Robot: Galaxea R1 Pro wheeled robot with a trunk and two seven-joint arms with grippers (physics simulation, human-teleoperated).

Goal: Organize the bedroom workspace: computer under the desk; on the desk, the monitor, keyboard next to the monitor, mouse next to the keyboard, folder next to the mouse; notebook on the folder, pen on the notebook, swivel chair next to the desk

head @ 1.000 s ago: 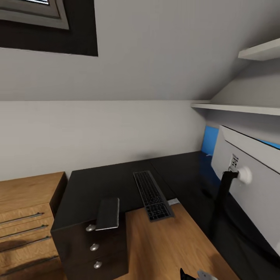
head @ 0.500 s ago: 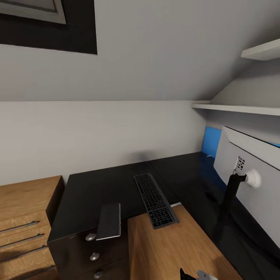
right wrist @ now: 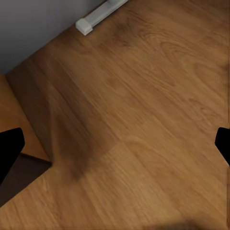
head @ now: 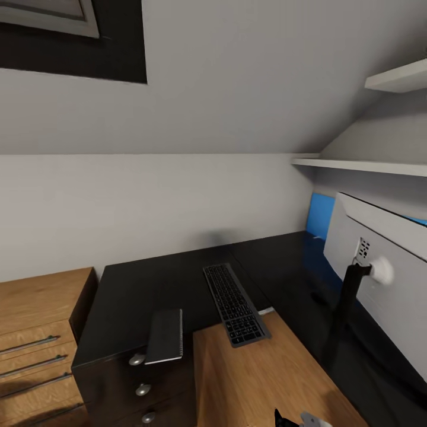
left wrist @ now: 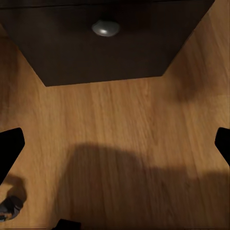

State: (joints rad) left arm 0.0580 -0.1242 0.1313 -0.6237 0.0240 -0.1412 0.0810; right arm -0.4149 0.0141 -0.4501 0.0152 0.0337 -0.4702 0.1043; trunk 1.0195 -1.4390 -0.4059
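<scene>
Head view has shifted a little sideways from half a second ago, and the whole picture moves with it, so that is the camera or base turning, not the things. Against the frame a second back, the view sits closer to the desk (head: pixel 148 279) and a bit more to its right; the wood cabinet (head: pixel 35 320) shows less at the edge. Nothing on the desk has moved relative to the desk itself. Judgement: robot is settling its position in front of the desk, no handling step started.

Keyboard (head: pixel 234 303) lies on the glossy black top, near end hanging slightly over the inner edge above the wood floor (head: pixel 261 379). Monitor (head: pixel 385 279) stands on the desk's right wing, pale back toward the camera, black stand (head: pixel 344 314) down to the top; keyboard near it but apart. A dark flat book-like item, likely the notebook (head: pixel 165 335), rests at the front edge over the drawers (head: pixel 142 385), part overhanging. A bright blue patch (head: pixel 320 216) shows behind the monitor against the wall; cannot tell if it is the folder.

Left gripper (left wrist: pixel 115 143): fingertips spread wide at the frame's sides, nothing between them, pointing at floor below a drawer knob (left wrist: pixel 106 27). Right gripper (right wrist: pixel 115 143): spread wide too, empty, over bare floor near a skirting strip (right wrist: pixel 98 14).
</scene>
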